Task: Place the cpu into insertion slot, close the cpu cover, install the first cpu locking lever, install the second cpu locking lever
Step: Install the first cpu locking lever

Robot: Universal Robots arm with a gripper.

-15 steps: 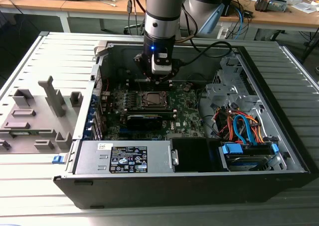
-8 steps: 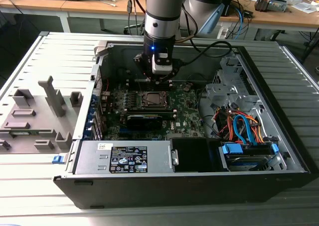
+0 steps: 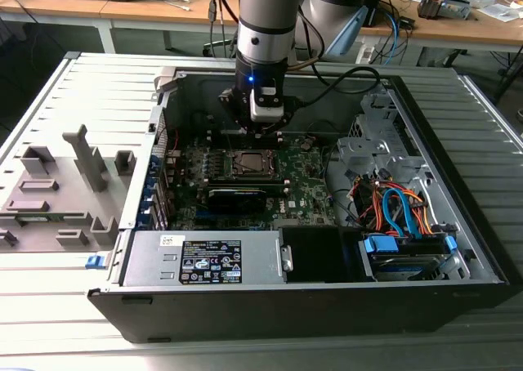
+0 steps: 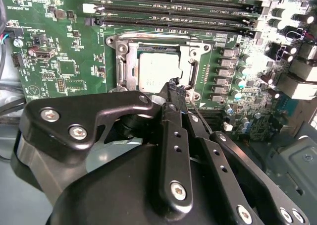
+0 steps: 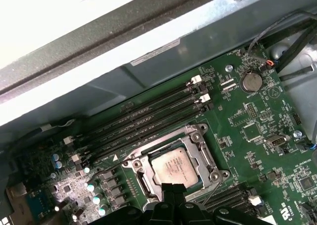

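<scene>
Note dull silver-grey square cpu (image 5: 173,166) seated in silver-rimmed square insertion slot (image 5: 140,171) on green motherboard (image 4: 64,46), thin silvery frame-shaped cpu cover (image 4: 190,66) flat around it, black jaws pinched narrow at slot's edge.

Exterior view: camera stands off the arm (image 3: 265,28), high and well back, looking down at a slant into the open computer case (image 3: 458,126). It takes in the whole case and the grey table (image 3: 49,101) around it.

Second wrist view: sits behind the gripper (image 4: 174,86), looking along it onto the motherboard (image 4: 59,61), close in, with the gripper's black body in the foreground.

First wrist view: looks from another side of the gripper (image 5: 173,189), also close and tilted, reaching the case wall (image 5: 198,41) beyond the board.

All 3 views share the insertion slot (image 3: 247,163). Both wrist views share the cpu (image 4: 156,71) and the memory slots (image 5: 148,116).
</scene>
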